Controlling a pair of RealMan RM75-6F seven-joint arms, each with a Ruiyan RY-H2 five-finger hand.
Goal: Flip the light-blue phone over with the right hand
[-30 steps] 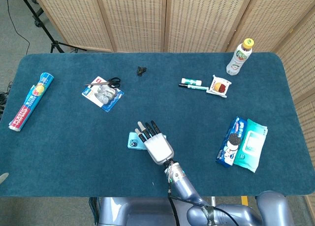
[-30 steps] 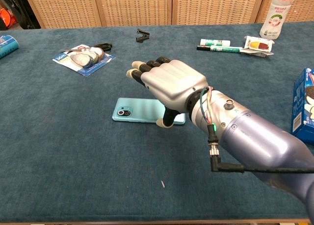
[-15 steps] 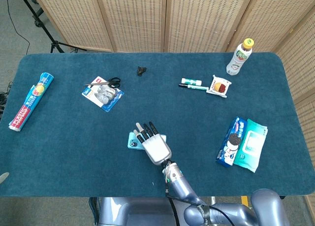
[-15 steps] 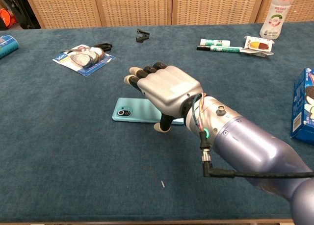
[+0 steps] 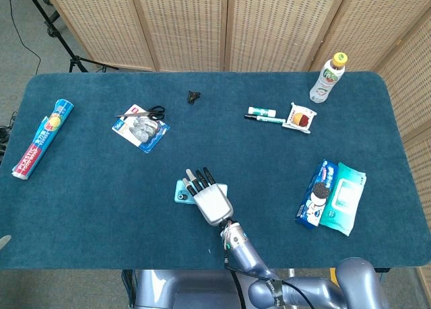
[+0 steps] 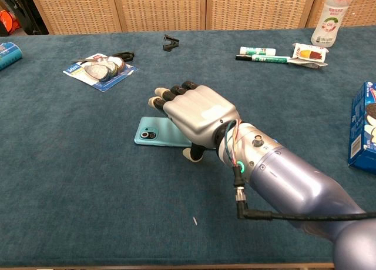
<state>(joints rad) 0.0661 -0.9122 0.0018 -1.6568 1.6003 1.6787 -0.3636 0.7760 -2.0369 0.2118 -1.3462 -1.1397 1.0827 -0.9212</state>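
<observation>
**Right hand lowered over phone**

Head view: right hand point(image 5: 212, 200) has come down, fingers extended, slightly spread, covering the middle of the light-blue phone point(image 5: 181, 192); open cloth all around.

Chest view: phone point(image 6: 157, 132) flat, camera end at 9 o'clock; thumb point(image 6: 194, 154) by its near edge, contact unclear.

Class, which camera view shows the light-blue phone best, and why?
The chest view: the light-blue phone lies flat, its camera end clear beside the right hand. The head view shows only the phone's two ends, the rest hidden under the hand.
</observation>
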